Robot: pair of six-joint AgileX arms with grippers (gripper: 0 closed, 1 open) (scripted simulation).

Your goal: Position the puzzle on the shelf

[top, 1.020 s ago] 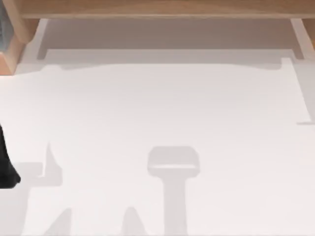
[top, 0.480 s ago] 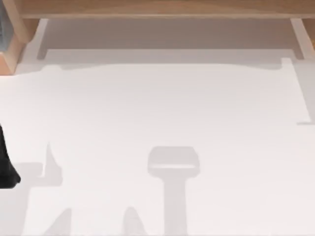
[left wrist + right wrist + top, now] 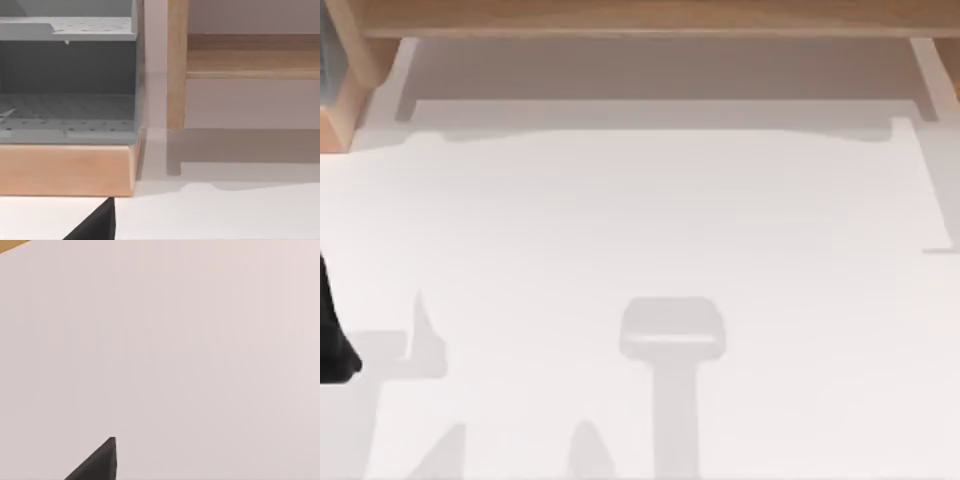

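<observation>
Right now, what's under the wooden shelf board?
Under the shelf, the top view has bare white table in the board's shadow, between its side posts. From the left wrist view, that space looks open through to the wall. The board's upper face is partly in view.

I see a light-brown wooden shelf (image 3: 640, 18) over a plain white table (image 3: 650, 220), a grey rack (image 3: 67, 75) dotted with small perforations on a pale wood base (image 3: 65, 170), and a black left arm (image 3: 332, 335).
</observation>
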